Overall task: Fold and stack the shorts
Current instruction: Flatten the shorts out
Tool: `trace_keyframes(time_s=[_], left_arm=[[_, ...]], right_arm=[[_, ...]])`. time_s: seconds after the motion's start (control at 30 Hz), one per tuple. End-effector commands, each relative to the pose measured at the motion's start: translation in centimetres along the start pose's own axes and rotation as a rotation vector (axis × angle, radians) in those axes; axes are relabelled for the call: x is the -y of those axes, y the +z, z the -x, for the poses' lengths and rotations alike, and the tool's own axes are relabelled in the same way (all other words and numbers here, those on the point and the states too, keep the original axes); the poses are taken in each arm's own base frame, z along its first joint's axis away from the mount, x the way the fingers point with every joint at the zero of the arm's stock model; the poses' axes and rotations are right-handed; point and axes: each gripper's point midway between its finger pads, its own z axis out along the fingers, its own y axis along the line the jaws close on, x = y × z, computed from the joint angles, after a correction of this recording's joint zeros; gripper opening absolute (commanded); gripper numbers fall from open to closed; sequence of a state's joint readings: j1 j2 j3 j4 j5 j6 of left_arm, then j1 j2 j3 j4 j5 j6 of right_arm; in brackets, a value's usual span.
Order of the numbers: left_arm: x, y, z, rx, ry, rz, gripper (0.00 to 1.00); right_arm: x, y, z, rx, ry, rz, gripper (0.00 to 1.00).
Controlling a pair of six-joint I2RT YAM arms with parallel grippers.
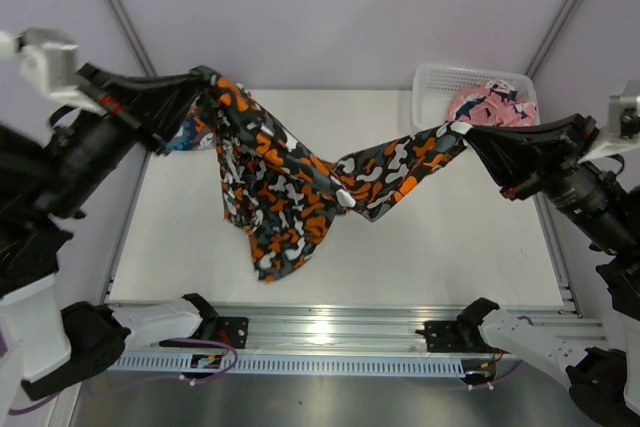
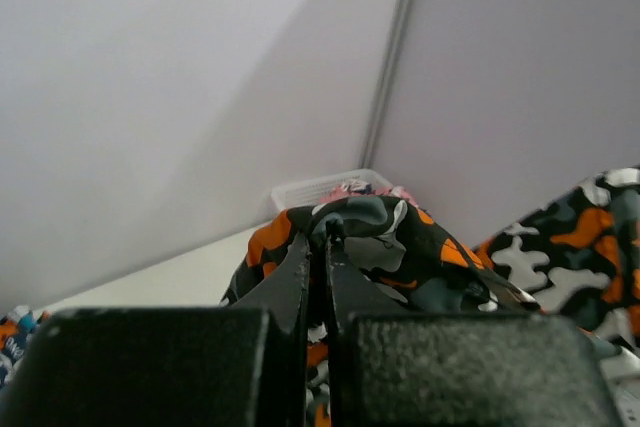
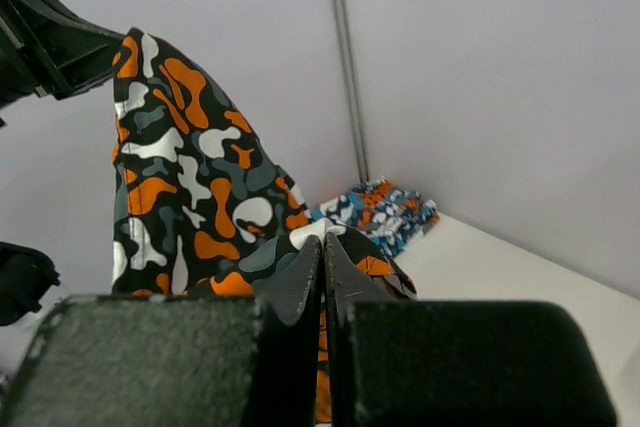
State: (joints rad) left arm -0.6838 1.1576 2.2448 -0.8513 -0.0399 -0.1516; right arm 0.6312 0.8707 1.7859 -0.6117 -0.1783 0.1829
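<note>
White mesh basket point(image 1: 432, 82) sits at the far right corner of the table point(image 1: 450, 257) with the pink-navy shorts point(image 1: 490, 105) bunched inside, and the blue patchwork shorts point(image 1: 190, 135) lie at the far left, mostly hidden behind the left arm. The 2 arms reach in from either side, raised over the table. The left gripper point(image 1: 203, 79) and right gripper point(image 1: 466, 131) are both pinched tight on the camo shorts point(image 1: 290, 197), which sag between them, the lowest bit hanging toward the table.
</note>
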Motion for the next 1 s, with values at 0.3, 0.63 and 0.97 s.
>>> trace_keyframes(time_s=[0.3,0.63,0.97], left_arm=[[5.1,-13.0,10.8,0.425,-0.001,-0.286,0.0],[7.2,-14.9,10.4,0.413,-0.07,-0.415,0.0],[1.0,0.5,-0.8,0.065,-0.051,-0.073,0.0]], right_arm=[[-8.2,-8.4,9.2,0.282,-0.01,0.315,0.0],[-10.5,-10.2,10.2,0.297,0.003,0.338,0.0],[1.6,2.1,-1.3,-0.043,0.155,-0.062,0.0]])
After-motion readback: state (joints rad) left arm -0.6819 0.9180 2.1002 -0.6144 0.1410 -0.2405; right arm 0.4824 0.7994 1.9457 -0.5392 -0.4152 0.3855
